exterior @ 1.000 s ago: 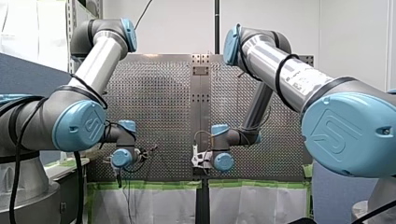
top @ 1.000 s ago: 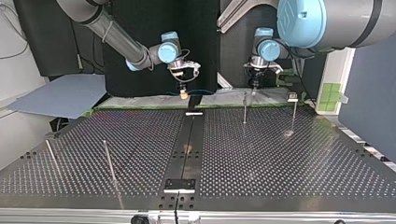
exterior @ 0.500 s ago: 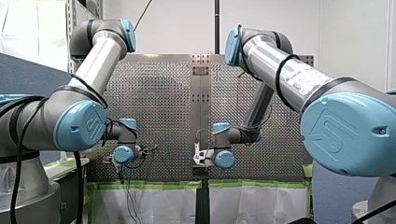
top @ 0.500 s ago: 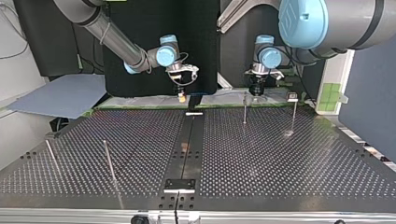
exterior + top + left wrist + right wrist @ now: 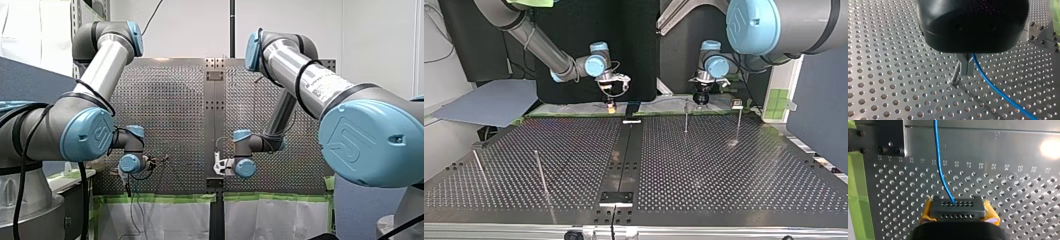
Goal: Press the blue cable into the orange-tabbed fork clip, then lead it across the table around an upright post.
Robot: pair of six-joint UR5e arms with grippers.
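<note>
A: Went over the top view from the left. Spotted thin shiny metal rods (image 5: 540, 172) leaning up off the perforated metal table (image 5: 724, 190), then my right gripper (image 5: 610, 103), yellow pads clamped on the blue cable (image 5: 938, 165).

B: Same here. Looked thin, round and glossy, leaving the pads and running over the holes toward the plain edge strip.

A: Next, a flat black rail (image 5: 624, 150) down the middle. Right of it, a slim upright post (image 5: 956, 73) standing just beside my left gripper (image 5: 966, 72).

B: Yep, black housing, metal fingers pinched together on the cable, trailing off sideways past the post. Farther right, saw a second post (image 5: 739, 122), well apart.
</note>
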